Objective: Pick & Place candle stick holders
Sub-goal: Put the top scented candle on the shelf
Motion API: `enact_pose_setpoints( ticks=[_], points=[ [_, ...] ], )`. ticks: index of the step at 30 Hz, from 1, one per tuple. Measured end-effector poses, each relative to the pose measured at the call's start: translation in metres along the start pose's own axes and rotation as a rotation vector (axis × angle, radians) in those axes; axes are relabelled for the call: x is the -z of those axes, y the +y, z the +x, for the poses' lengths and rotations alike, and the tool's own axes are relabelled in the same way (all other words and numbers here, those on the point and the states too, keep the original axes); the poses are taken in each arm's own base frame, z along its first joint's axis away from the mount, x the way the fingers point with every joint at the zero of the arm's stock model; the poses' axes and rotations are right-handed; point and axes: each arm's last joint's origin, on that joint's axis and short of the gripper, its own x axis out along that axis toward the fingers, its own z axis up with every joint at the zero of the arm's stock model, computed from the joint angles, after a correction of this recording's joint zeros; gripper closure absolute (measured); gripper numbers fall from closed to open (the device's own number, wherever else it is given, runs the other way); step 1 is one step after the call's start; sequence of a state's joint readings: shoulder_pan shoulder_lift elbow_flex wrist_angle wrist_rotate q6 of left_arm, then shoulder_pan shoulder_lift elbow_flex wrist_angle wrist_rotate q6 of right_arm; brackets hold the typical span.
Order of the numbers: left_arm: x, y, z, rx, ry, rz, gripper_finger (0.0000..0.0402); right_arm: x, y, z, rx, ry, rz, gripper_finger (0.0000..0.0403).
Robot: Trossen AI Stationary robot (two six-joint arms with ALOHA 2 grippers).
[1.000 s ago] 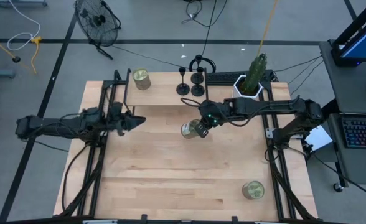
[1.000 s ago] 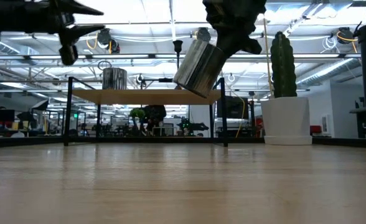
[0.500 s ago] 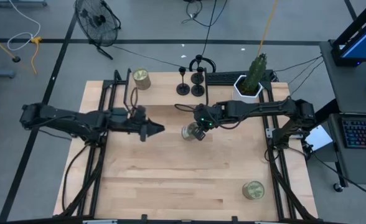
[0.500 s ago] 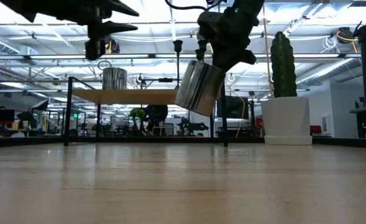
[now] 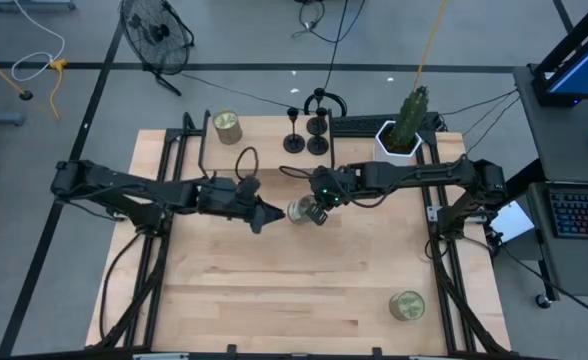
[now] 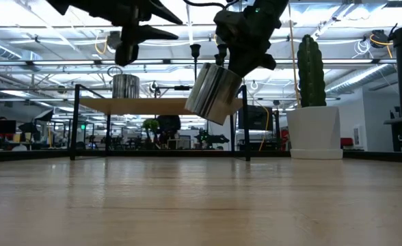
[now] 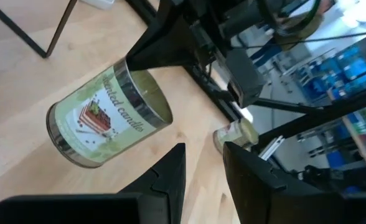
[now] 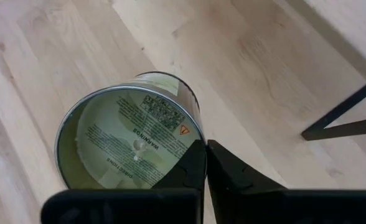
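Pale wood is what your worktop (image 5: pixel 274 280) offers, with both arms meeting near its middle. Starting at the left, your left hand (image 5: pixel 264 215) reaches in high with its fingers a little way apart and nothing between them, its tips aimed at the tin just beside it. That silver-rimmed, green-labelled candle tin (image 5: pixel 301 210) hangs tilted above the worktop, pinched at its rim by your right hand (image 5: pixel 321 207), whose fingers are closed tight on the thin wall. The small matte-black candlestick holders (image 5: pixel 308 133) are not in either hand: they stand upright, stems vertical, on the raised wooden shelf (image 5: pixel 259 150) at the far edge, beyond both hands and closer to the right arm. To reach one you would have to go away from yourself and up, over the shelf's edge. A second candle tin (image 5: pixel 226 126) sits on the shelf to the left of them, a green cactus in a white pot (image 5: pixel 406 125) to their right, and a third tin (image 5: pixel 406 305) rests at the near right corner.
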State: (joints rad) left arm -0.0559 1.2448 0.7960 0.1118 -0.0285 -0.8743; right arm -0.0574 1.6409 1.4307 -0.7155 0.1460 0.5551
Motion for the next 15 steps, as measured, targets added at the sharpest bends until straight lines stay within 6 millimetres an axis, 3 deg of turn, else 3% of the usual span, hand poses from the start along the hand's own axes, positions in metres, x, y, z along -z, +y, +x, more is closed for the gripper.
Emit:
enact_pose_setpoints(
  ticks=[8,15],
  points=[
    [-0.013,-0.017,0.012,-0.095,0.057,0.079,0.0289,0.001,0.002,-0.001,0.005,-0.008,-0.047,0.0403],
    [-0.007,-0.019,0.022,-0.181,0.072,0.126,0.0289,0.003,0.009,-0.002,-0.016,-0.016,-0.115,0.0403]
  ],
)
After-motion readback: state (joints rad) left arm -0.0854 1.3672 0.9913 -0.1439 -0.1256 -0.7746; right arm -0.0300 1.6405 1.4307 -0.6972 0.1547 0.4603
